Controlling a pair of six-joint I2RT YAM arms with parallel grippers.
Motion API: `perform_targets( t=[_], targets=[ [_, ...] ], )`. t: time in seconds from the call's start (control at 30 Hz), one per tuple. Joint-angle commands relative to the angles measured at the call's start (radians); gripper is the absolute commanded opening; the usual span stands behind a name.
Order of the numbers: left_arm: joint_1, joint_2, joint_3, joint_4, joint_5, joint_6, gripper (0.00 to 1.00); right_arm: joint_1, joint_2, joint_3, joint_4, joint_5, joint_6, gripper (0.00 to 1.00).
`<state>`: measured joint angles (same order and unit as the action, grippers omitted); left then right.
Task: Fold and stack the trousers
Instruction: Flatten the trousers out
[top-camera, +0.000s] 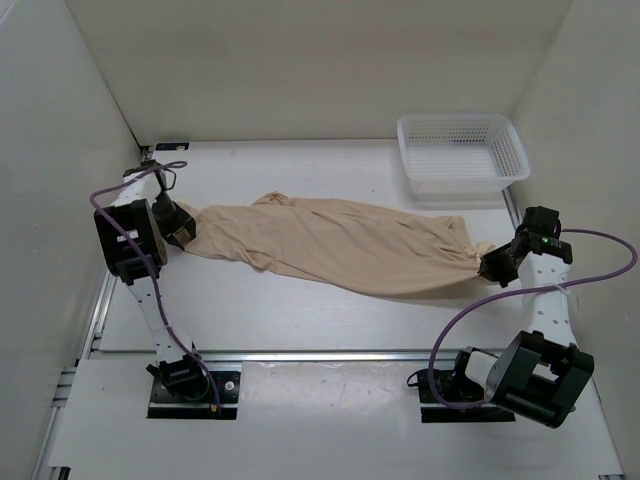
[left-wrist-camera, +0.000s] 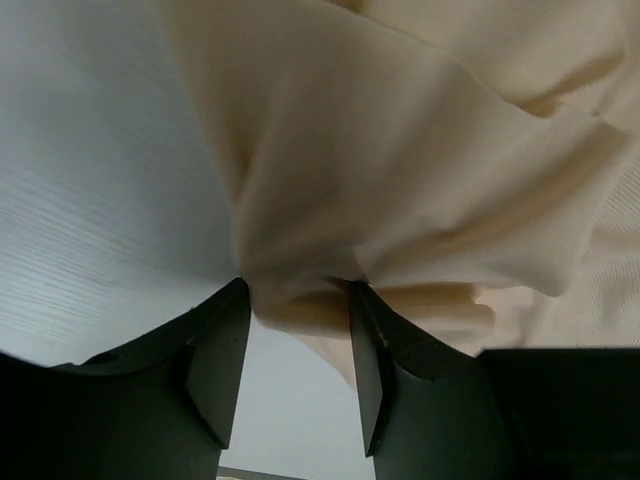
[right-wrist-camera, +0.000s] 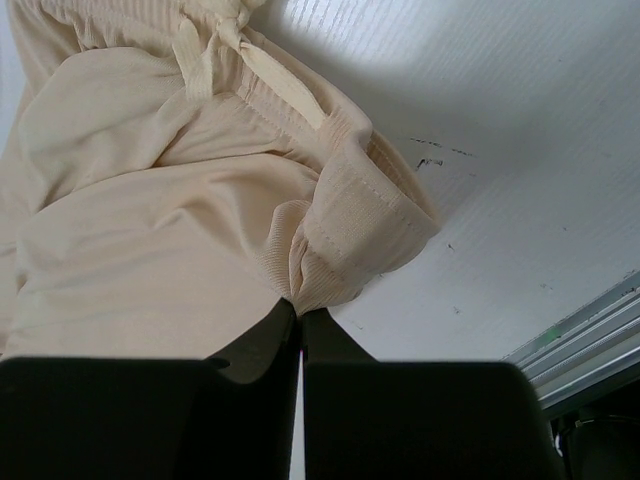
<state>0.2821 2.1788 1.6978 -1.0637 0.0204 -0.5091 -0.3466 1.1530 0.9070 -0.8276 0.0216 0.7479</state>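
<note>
The trousers (top-camera: 340, 245) lie stretched out long across the white table (top-camera: 300, 315).
The left gripper (top-camera: 186, 232) is part open over one end, and the right gripper (top-camera: 490, 265) is squeezed tight on the other end.

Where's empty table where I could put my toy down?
Bare table lies between the trousers and the back wall, left of the basket. Another strip runs between the trousers and the front rail. Crowded at the left gripper and right gripper.
</note>
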Motion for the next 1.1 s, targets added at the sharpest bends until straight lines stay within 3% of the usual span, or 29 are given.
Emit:
perform_targets(
  t=[0.0,0.53,0.57,0.67,0.7,0.73,0.97,1.07],
  targets=[
    [-0.053,-0.037,0.085,-0.001,-0.046,-0.034,0.55,-0.003,0.001,0.009,0.025,-0.015,-0.018,0.0],
    [-0.118,0.179,0.388,-0.127,-0.137,-0.063,0.6,-0.003,0.019,0.009,0.044,-0.034,-0.027,0.0],
    [-0.118,0.179,0.388,-0.127,-0.137,-0.063,0.57,-0.003,0.019,0.009,0.044,-0.034,-0.027,0.0],
    [-0.118,0.179,0.399,-0.137,-0.137,-0.063,0.28,-0.003,0.019,0.009,0.044,-0.034,-0.027,0.0],
    [-0.118,0.168,0.399,-0.137,-0.146,-0.063,0.14,-0.003,0.019,0.009,0.044,-0.034,-0.027,0.0],
    [-0.118,0.155,0.411,-0.153,-0.155,-0.074,0.1,-0.003,0.019,0.009,0.044,-0.034,-0.027,0.0],
    [-0.107,-0.013,0.502,-0.174,-0.189,-0.045,0.1,-0.003,0.019,0.065,0.035,-0.023,-0.027,0.0],
    [-0.098,-0.031,0.583,-0.199,-0.14,-0.026,0.1,-0.003,0.056,0.147,0.025,0.009,-0.027,0.0]
  ],
)
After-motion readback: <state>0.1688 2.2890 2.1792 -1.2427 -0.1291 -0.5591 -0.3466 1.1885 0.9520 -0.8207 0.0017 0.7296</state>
